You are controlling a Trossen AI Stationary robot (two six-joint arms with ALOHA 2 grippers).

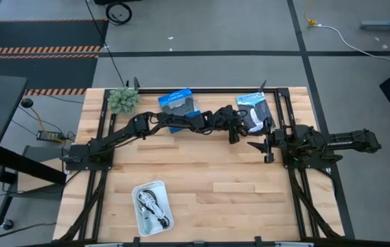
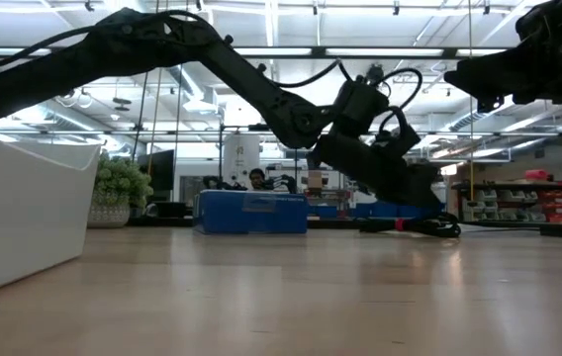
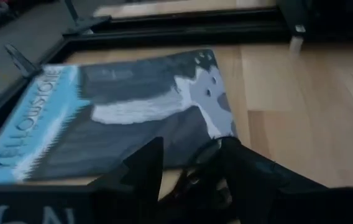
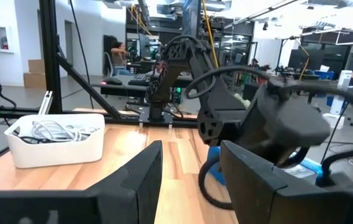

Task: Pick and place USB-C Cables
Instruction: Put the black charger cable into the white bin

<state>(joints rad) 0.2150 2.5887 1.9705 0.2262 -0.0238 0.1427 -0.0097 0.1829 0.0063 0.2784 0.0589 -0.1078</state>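
While left arm [image 1: 181, 123] reaches far | fingers [image 3: 145, 165] over black cable

Both arms are matte black throughout, built of slim links joined by chunkier rounded housings. Black cables loop loosely off the left arm [image 2: 261, 89] near its wrist. The right arm [image 1: 332, 143] has a boxy, blocky wrist section. Each gripper ends in 2 dark, flat, wedge-shaped fingers [image 4: 133, 180] with angular edges.

Left gripper [image 1: 234, 134] reaches far across, low, fingers apparently slightly apart; right gripper [image 1: 266, 147] hovers open nearby.
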